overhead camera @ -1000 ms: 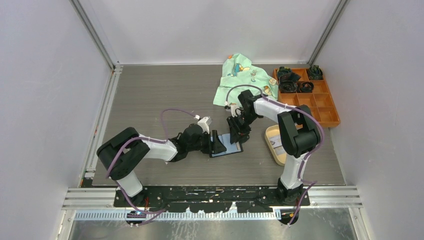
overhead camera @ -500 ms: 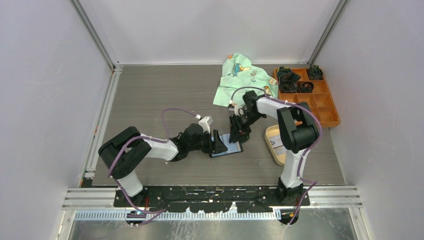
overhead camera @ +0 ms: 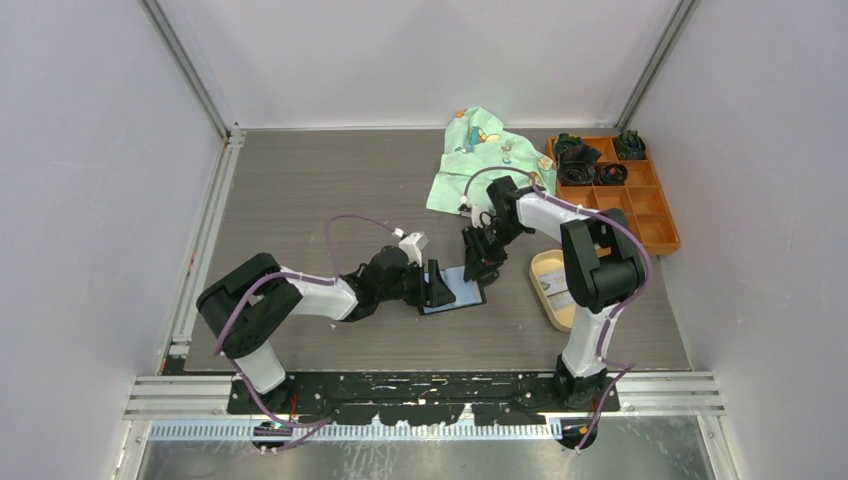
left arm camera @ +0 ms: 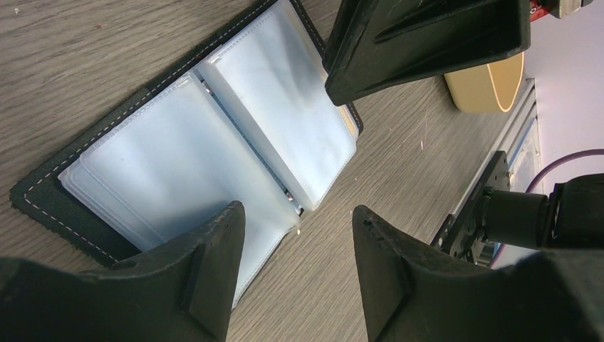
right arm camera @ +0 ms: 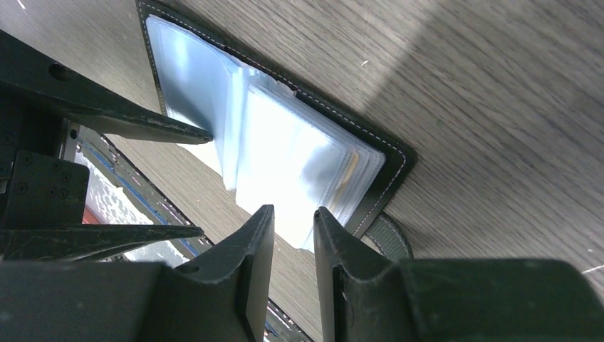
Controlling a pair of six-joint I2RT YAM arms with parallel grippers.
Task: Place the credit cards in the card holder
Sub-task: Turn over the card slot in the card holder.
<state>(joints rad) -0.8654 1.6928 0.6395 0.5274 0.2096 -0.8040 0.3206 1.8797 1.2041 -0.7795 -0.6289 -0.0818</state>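
Looking down on the table, I see the holder (overhead camera: pixel 460 291) lying open and flat at the middle of the overhead view, clear sleeves (left arm camera: pixel 214 135) facing up, with both arms bent over it. The left claw (left arm camera: pixel 299 214) is spread wide with nothing between its fingers; it sits low at the holder's lower-left edge, and in the right wrist view one fingertip touches the left-hand sleeve page. The right claw (right arm camera: pixel 293 211) hovers at the holder's upper-right corner, its jaws only a narrow slit apart, and I can make out nothing pinched in them.

The cards (overhead camera: pixel 556 287) look to be in the tray (overhead camera: pixel 535 275) to the right of the holder, pale with dark marks. So I judge the task barely begun: the holder is opened and steadied, but no card has been lifted. There is a yellowish tint inside the right-hand sleeves, and I cannot tell whether that is a card. What is left is nearly everything: fetching each card from the tray and sliding it into a sleeve.
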